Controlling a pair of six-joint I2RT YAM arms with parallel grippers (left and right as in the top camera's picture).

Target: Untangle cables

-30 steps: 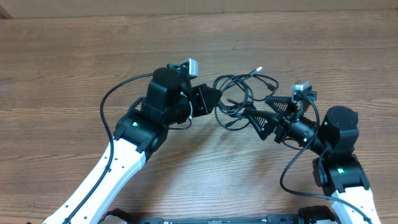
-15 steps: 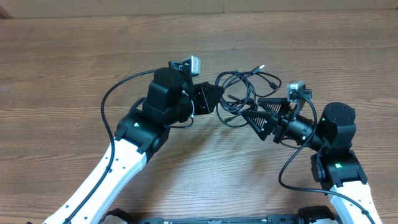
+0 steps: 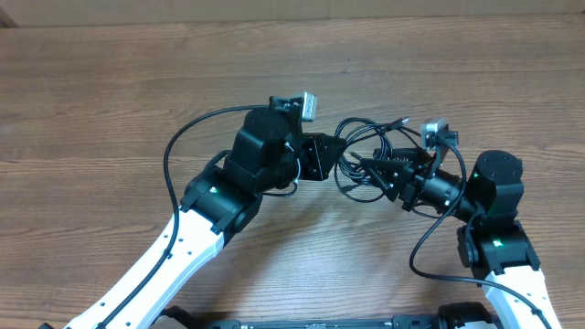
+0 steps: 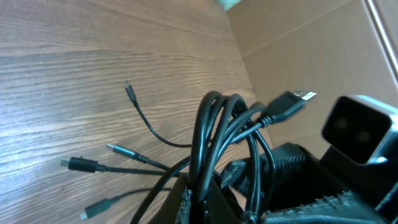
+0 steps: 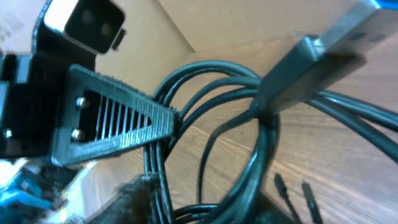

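Since the left gripper (image 3: 333,155), clamped on the cables (image 3: 370,139), has swung right, the bundle sits at the right gripper (image 3: 366,166), whose jaws have narrowed. We cannot tell if they grip yet, but pulling apart looks near.

black cables (image 4: 208,140), a brown wood-grain table (image 3: 110,82), white arms (image 3: 174,256) with black joints.

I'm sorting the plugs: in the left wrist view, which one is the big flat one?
The silver-tipped plug at upper right, raised beside the looped cables; the slim plugs sit lower left.
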